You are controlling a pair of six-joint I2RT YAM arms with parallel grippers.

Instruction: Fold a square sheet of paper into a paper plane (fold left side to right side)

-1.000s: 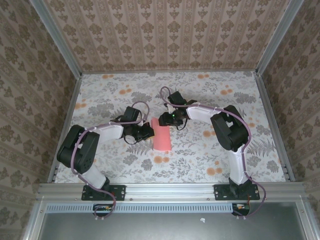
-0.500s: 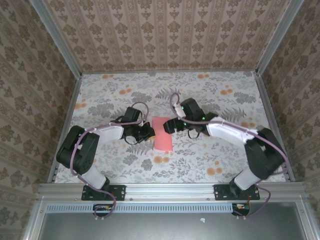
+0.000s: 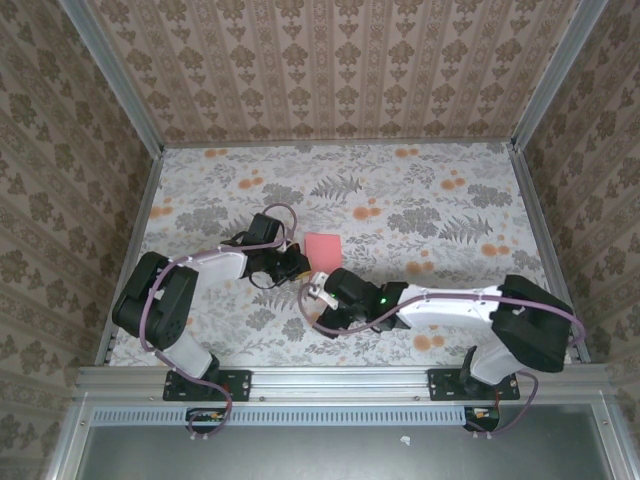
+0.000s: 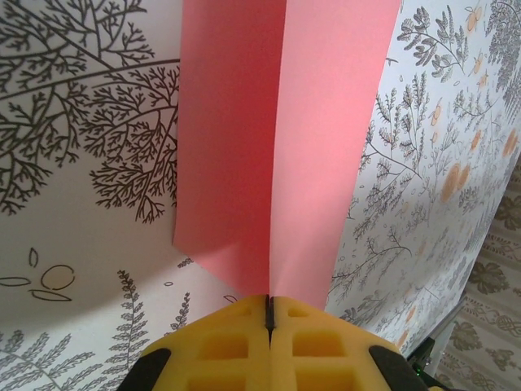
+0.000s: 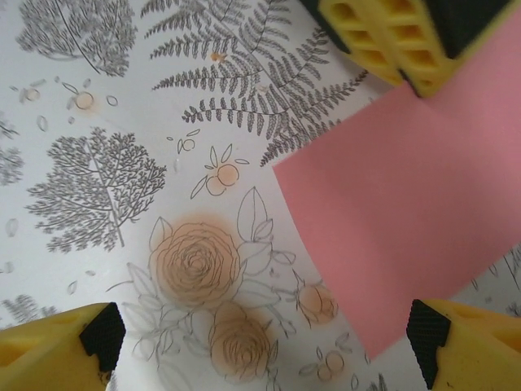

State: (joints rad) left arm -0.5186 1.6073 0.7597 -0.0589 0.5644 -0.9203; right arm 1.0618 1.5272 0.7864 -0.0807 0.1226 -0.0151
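Note:
The pink-red square sheet of paper (image 3: pixel 322 247) lies mid-table, its near part hidden under my right wrist. In the left wrist view the sheet of paper (image 4: pixel 326 122) runs away from the yellow pads (image 4: pixel 228 346), with a straight line up its middle and the left half darker. My left gripper (image 4: pixel 270 305) is shut on the sheet's left edge; from above, the left gripper (image 3: pixel 297 262) is at the sheet's left side. My right gripper (image 5: pixel 264 350) is open above the tablecloth just in front of the sheet (image 5: pixel 407 212), touching nothing. From above, the right gripper (image 3: pixel 320 305) hovers at the sheet's near end.
The table (image 3: pixel 450 200) has a grey fern cloth with orange flower prints (image 5: pixel 195 261). Patterned walls and metal rails (image 3: pixel 540 240) close in three sides. The right arm's elbow (image 3: pixel 535 325) sits low at the near right.
My right arm has swung from the far side of the sheet round to its near side, the elbow dropping to the near right. The left gripper has kept hold of the sheet in place.

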